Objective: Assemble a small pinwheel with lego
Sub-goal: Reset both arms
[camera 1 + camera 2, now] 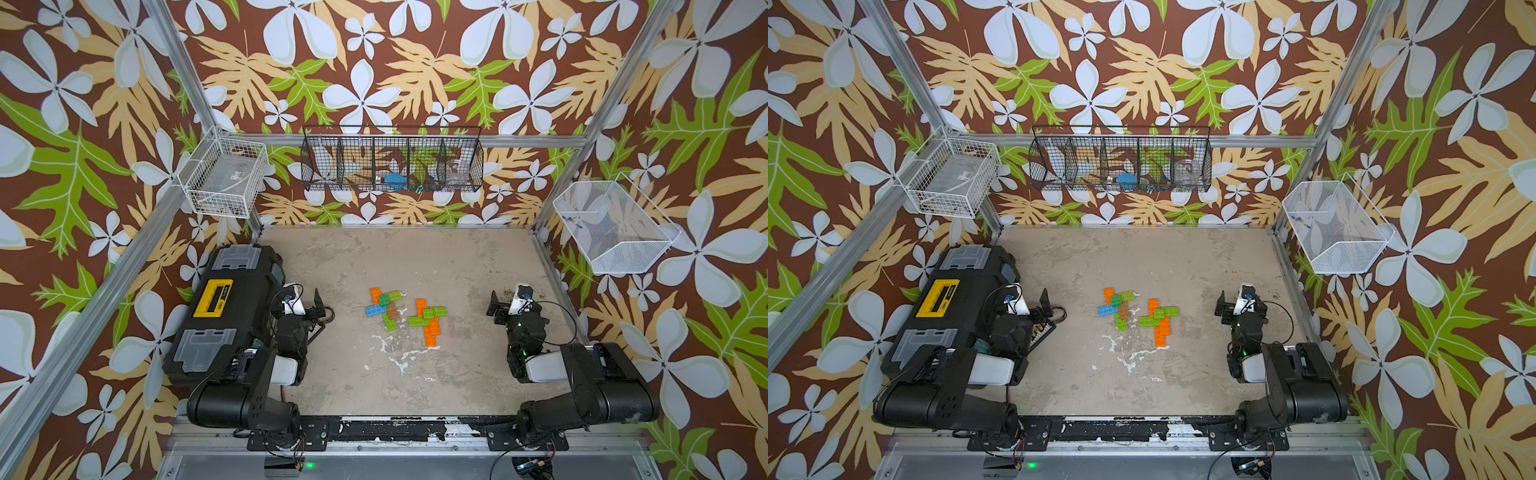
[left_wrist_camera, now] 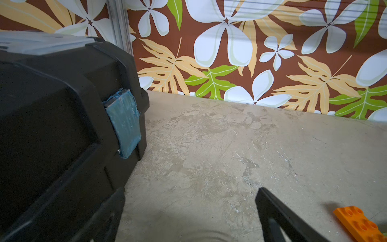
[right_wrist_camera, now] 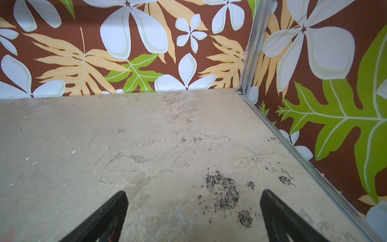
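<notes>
On the table (image 1: 415,257), about midway between the two arms: the lego (image 1: 384,308), flat in two clumps just beside each other, seen in both top views. In the first clump, orange, lime, dark green, blue and brown bricks crossed over one another; in the second clump (image 1: 428,322), orange and lime bricks likewise overlapped.

Spread wide and holding nothing: the left gripper (image 1: 319,307), low beside the black toolbox (image 1: 224,307), apart from the bricks. In its wrist view, both fingers, with an orange brick (image 2: 360,224) near the right one.

Equally wide and empty: the right gripper (image 3: 193,197), over bare speckled table, well apart from the bricks.
</notes>
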Robot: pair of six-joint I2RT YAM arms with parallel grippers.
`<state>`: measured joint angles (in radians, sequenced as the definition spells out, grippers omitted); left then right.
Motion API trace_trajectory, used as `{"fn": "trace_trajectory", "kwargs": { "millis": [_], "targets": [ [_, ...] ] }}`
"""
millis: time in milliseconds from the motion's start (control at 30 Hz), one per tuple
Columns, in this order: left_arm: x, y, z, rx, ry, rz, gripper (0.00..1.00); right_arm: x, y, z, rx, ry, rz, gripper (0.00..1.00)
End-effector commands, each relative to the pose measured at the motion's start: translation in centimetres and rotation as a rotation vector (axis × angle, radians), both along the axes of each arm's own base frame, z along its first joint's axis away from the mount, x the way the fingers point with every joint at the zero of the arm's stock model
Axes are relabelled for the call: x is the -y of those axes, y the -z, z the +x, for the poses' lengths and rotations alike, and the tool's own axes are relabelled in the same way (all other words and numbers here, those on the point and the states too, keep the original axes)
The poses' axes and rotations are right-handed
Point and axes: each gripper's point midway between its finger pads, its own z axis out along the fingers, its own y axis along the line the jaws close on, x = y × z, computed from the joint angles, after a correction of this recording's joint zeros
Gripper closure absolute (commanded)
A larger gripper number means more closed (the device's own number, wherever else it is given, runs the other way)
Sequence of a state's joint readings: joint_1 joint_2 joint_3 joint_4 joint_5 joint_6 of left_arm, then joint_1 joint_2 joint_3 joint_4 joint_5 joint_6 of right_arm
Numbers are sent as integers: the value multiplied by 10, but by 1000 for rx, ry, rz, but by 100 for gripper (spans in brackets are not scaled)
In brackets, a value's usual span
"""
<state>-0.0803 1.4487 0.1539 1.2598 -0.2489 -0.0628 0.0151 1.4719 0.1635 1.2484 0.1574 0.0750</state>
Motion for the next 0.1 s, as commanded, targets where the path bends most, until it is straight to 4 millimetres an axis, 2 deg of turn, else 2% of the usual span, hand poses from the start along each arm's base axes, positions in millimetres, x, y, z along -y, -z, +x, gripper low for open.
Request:
{"fn": "trace_trajectory", "kwargs": {
  "millis": [0, 67],
  "targets": [
    [4, -5, 4, 18, 22, -3, 0, -1, -7, 2, 26, -3, 1, 0],
    [11, -7, 1, 29, 67, 6, 0, -1, -6, 1, 24, -4, 1, 0]
  ]
}}
